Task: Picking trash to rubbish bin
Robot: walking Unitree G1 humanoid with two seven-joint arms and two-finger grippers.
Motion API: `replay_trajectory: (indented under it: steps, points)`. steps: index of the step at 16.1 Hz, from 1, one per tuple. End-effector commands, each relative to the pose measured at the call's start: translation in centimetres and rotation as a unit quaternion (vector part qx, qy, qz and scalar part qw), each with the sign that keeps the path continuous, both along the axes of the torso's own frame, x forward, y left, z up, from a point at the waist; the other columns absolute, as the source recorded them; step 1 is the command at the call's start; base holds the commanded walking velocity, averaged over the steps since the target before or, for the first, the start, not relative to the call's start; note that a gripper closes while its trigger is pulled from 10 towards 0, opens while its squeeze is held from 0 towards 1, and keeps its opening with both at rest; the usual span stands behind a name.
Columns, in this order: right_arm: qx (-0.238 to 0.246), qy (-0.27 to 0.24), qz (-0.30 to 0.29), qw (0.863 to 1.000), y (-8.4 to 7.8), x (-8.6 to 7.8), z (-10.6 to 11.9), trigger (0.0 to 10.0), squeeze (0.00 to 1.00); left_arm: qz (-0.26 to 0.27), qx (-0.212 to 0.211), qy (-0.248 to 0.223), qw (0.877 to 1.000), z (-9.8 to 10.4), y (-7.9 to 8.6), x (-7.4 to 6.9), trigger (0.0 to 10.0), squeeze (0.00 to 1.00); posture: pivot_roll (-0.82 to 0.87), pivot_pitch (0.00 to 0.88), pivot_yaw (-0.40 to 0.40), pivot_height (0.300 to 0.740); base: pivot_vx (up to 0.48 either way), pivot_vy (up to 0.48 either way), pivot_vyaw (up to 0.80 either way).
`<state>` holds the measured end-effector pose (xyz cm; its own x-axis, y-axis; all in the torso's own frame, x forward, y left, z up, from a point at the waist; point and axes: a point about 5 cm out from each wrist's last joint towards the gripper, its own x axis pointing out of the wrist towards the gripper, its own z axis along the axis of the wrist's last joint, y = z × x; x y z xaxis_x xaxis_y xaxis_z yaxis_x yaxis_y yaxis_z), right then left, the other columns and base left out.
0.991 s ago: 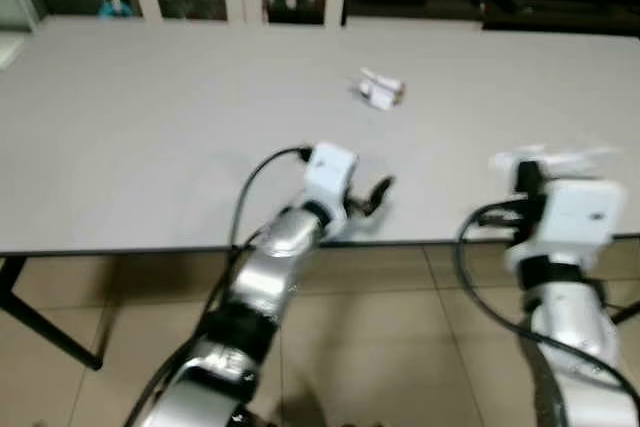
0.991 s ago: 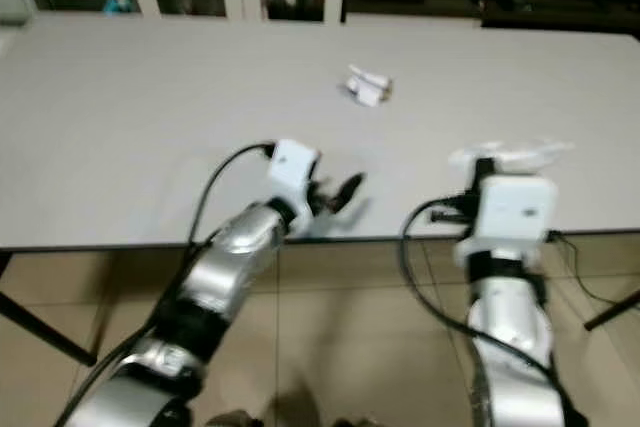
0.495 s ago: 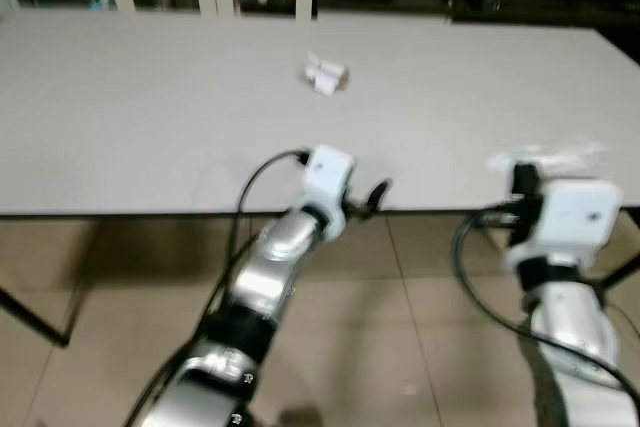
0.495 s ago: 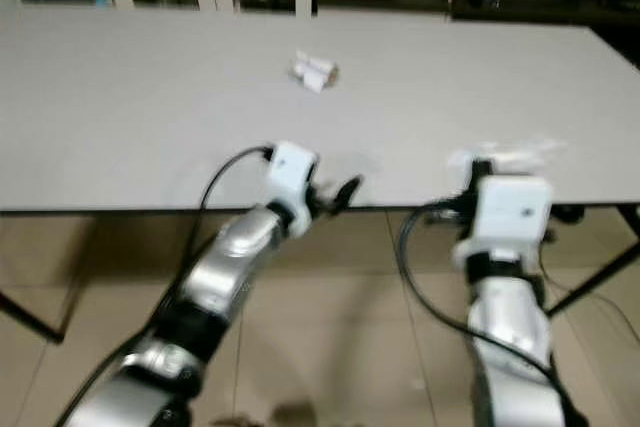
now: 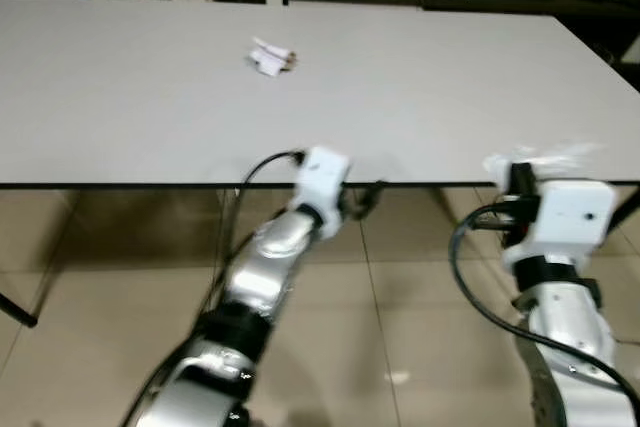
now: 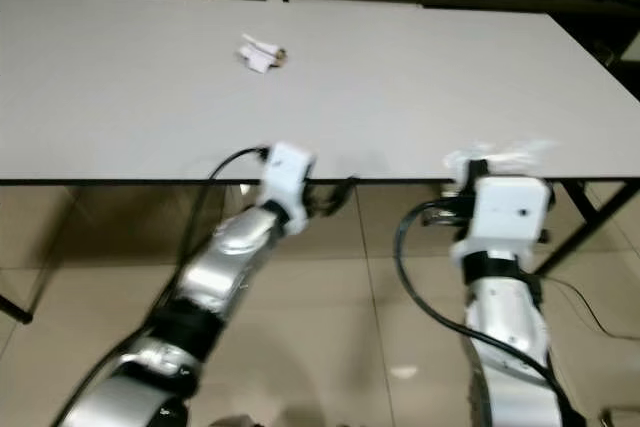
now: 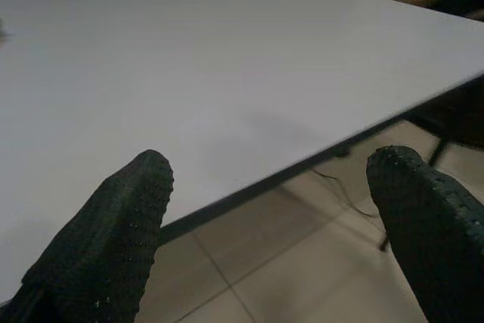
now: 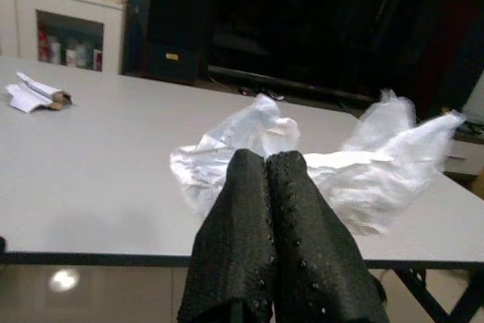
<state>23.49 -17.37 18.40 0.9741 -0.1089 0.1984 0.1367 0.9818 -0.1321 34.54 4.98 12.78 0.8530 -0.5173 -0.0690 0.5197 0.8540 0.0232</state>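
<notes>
Right wrist view: right gripper clamped on crumpled plastic wrap near table edge, left gripper gaping empty; hold the pinch tight to the bin.

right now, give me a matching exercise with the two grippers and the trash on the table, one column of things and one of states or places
Things:
1. left gripper
2. right gripper
3. crumpled clear plastic wrapper
4. small crumpled white paper scrap

States or places:
A. lying alone on the far part of the white table
B. fingers spread apart at the table's near edge, holding nothing
C. pinched between two black fingers
D. fingers pressed together

Pairs: 1-B, 2-D, 3-C, 4-A
</notes>
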Motion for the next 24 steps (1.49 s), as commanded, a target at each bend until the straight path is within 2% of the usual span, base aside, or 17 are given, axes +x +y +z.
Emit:
replay_trajectory:
  steps: [1, 6, 10, 24]
  points:
    - [-0.002, -0.002, -0.006, 1.0, -0.43, -0.11, 0.16, 10.0, 0.0, -0.004, 0.0, -0.007, 1.0, 0.37, -0.75, -0.02, 10.0, 0.0, 0.1, 0.096, -0.039, 0.74, 0.0, 0.0, 0.0]
    - [-0.004, 0.0, -0.004, 1.0, -0.4, -0.04, 0.13, 10.0, 0.0, 0.014, -0.015, -0.007, 1.0, 0.54, -0.53, 0.16, 10.0, 0.0, 0.1, 0.096, -0.042, 0.74, 0.0, 0.0, 0.32]
    - [-0.004, 0.0, -0.004, 1.0, -0.51, -0.1, 0.12, 10.0, 0.0, 0.004, -0.02, -0.008, 1.0, 0.57, -0.74, 0.06, 10.0, 0.0, 0.09, 0.095, -0.043, 0.74, 0.0, 0.0, 0.0]
    - [-0.001, 0.006, 0.026, 1.0, 0.31, -0.05, -0.05, 10.0, 0.0, 0.011, -0.019, -0.006, 1.0, 0.64, -0.57, 0.25, 10.0, 0.0, 0.09, 0.095, -0.044, 0.74, 0.46, 0.0, 0.0]
